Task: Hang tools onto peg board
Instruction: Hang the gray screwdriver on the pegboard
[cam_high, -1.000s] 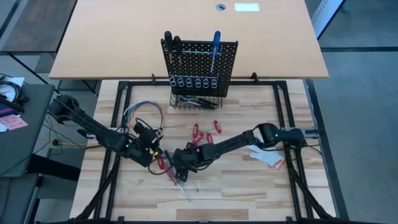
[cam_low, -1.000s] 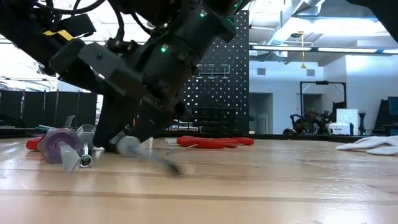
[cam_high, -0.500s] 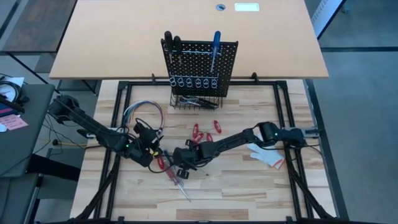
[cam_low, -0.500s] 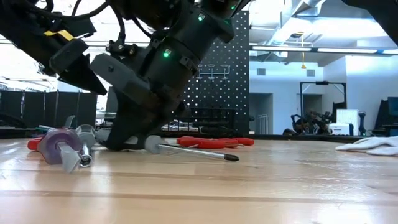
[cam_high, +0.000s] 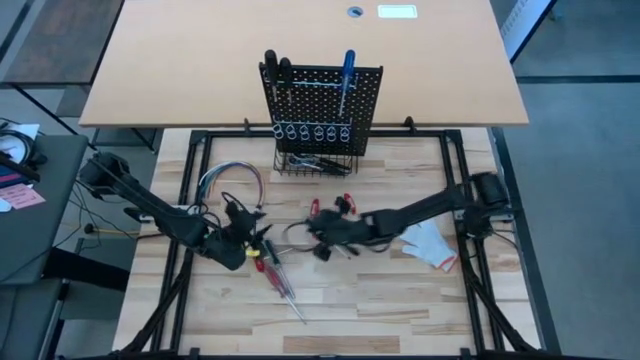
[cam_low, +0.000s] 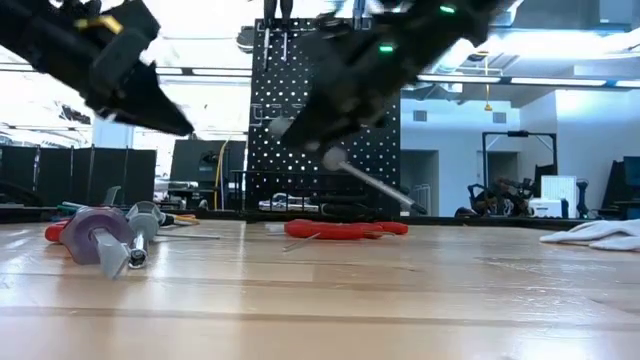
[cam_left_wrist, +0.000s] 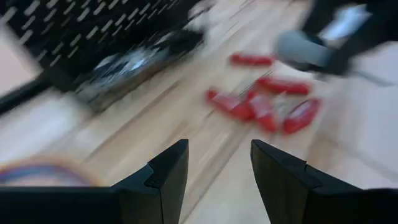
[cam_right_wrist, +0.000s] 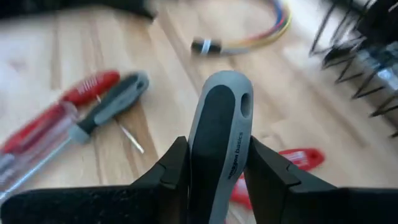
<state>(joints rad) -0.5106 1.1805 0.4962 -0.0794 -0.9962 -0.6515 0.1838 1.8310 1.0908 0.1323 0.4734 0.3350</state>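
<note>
The right gripper (cam_right_wrist: 214, 168) is clamped on a grey-and-black screwdriver (cam_right_wrist: 219, 134). Its wrist view shows that grip; the low view shows the screwdriver lifted clear of the table (cam_low: 400, 300). From above, it hangs at 6 o'clock of the peg board (cam_high: 320, 105). The left gripper (cam_left_wrist: 217, 168), fingers apart and empty, hovers at 9 o'clock of the right, beside red-handled tools (cam_high: 262, 262).

Red folding hex keys before peg board (cam_high: 321, 98), right side open

A tan desk (cam_high: 300, 60) stands behind the wooden worktable (cam_high: 400, 300); grey floor (cam_high: 580, 150) surrounds both; ceiling lights (cam_low: 480, 77) glow.
</note>
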